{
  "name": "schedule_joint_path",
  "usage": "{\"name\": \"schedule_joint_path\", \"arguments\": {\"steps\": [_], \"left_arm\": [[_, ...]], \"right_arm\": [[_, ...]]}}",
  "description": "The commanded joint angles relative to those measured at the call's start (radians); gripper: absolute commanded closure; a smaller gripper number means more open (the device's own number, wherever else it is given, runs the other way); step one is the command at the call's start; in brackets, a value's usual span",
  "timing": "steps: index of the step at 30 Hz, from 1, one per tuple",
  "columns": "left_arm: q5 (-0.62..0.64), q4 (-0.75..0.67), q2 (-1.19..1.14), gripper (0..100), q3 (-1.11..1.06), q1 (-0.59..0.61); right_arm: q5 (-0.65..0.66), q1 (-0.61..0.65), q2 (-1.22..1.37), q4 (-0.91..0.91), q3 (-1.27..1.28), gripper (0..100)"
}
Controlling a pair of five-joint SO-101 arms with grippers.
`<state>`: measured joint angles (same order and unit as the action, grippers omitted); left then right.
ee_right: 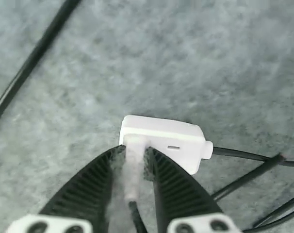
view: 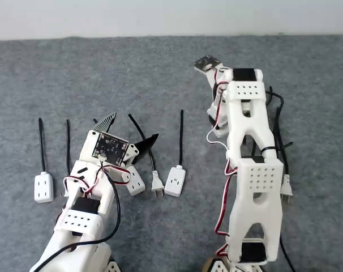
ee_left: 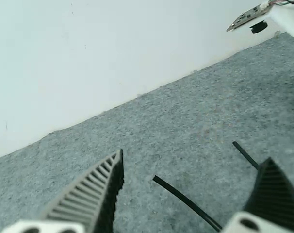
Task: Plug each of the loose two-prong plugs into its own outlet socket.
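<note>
- Checking high view: left gripper (view: 133,126) has its fingers apart and holds nothing. The loose plug (view: 157,186) lies behind the fingertips, back toward the arm's base and just outside the dark finger. Its long axis runs roughly in line with the fingers, prongs pointing away from them. The near socket (view: 175,180) sits just beside it. I judge the left arm the closer one.
- Left wrist view: fingers (ee_left: 101,187) are wide apart, with a black cord (ee_left: 186,201) running between them.
- Right wrist view: right gripper (ee_right: 134,151) is clamped on a white plug (ee_right: 132,170). The plug's nose is against the mating socket (ee_right: 161,138), straight ahead of the fingertips and in line with them. I can't tell if it's fully seated.
</note>
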<state>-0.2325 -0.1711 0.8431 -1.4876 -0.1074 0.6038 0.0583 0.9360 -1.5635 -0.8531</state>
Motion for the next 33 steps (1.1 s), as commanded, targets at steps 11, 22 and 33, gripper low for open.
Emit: {"name": "schedule_joint_path", "arguments": {"steps": [11,22,33], "left_arm": [[0.011,-0.028,0.009,59,0.059,0.003],[0.011,-0.028,0.009,59,0.059,0.003],[0.011,-0.028,0.009,59,0.059,0.003]], "right_arm": [[-0.002,-0.016,0.056,-0.213,-0.190,98.9],[-0.002,0.071,0.053,-0.232,-0.218,98.7],[0.000,0.018,0.001,-0.234,-0.213,98.6]]}}
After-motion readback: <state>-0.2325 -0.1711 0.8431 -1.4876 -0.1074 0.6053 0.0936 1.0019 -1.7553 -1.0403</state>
